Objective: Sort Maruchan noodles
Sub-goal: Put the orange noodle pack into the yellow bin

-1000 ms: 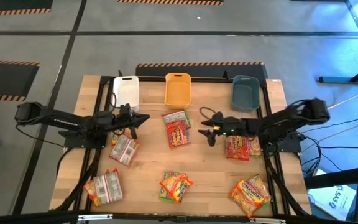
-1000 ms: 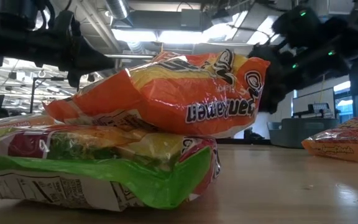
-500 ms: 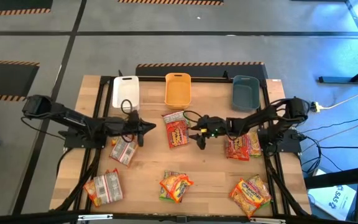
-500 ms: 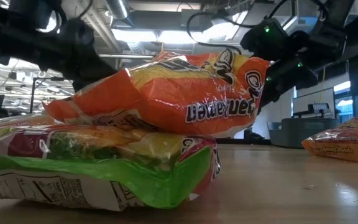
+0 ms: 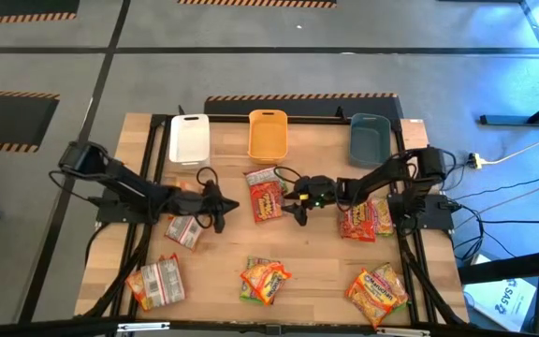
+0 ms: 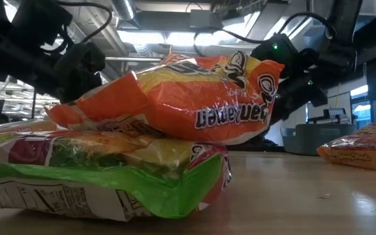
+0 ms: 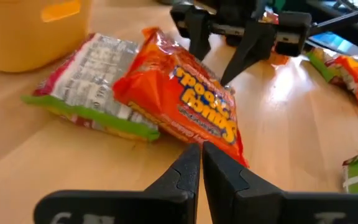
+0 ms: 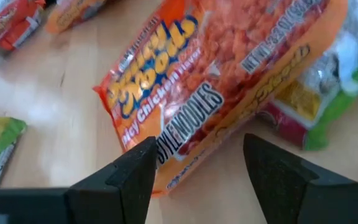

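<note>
An orange packet [image 5: 267, 200] lies on top of a green-edged packet [image 5: 263, 177], silvery back up, in the middle of the table [image 5: 326, 267], just in front of the orange bin [image 5: 268, 134]. The right gripper [image 5: 294, 200] sits just beside this orange packet on its right side, fingers spread apart with nothing between them; in the right wrist view the packet fills the space just ahead of the open fingers [image 8: 123, 177]. The left gripper [image 5: 231, 204] is near the same packet on its left side, fingers [image 7: 185, 171] clenched together and empty, tips pointing at the packet's edge. Other packets lie in separate spots: a back-up packet [image 5: 185, 228] and an orange one beneath the left arm, a back-up pair [image 5: 157, 281] at the front left corner, a small stack [image 5: 264, 280] at front centre, a pile [image 5: 379, 290] at the front right, and a pile [image 5: 365, 220] under the right arm. A white bin [image 5: 189, 139] and a grey-blue bin [image 5: 369, 139] flank the orange bin along the far edge.
</note>
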You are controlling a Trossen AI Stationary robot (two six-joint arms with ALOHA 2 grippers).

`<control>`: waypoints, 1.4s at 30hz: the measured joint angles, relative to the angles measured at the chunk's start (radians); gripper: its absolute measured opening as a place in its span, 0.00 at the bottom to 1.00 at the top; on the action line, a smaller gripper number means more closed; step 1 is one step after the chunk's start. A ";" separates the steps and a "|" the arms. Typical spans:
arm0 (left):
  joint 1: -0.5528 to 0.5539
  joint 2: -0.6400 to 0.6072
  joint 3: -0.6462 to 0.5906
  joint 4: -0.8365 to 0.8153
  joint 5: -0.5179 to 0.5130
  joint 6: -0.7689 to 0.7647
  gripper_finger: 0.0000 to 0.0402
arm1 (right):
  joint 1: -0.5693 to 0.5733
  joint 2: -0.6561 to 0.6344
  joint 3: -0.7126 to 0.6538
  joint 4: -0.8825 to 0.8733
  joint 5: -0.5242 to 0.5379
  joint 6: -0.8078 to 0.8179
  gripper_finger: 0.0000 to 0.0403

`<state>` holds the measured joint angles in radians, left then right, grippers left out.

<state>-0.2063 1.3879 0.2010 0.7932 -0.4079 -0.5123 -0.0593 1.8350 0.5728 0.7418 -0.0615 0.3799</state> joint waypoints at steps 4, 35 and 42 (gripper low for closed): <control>-0.003 0.088 0.000 0.060 -0.019 0.015 0.03 | 0.002 0.009 0.001 0.029 -0.002 -0.012 0.56; 0.062 0.459 0.225 0.207 0.087 0.183 0.03 | 0.000 0.094 0.039 0.191 -0.096 0.113 0.73; 0.067 0.457 0.225 0.241 0.089 0.183 0.03 | 0.000 0.094 0.077 0.173 -0.161 0.076 0.56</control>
<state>-0.1394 1.8446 0.4259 1.0338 -0.3191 -0.3293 -0.0593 1.9285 0.6500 0.9150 -0.2222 0.4555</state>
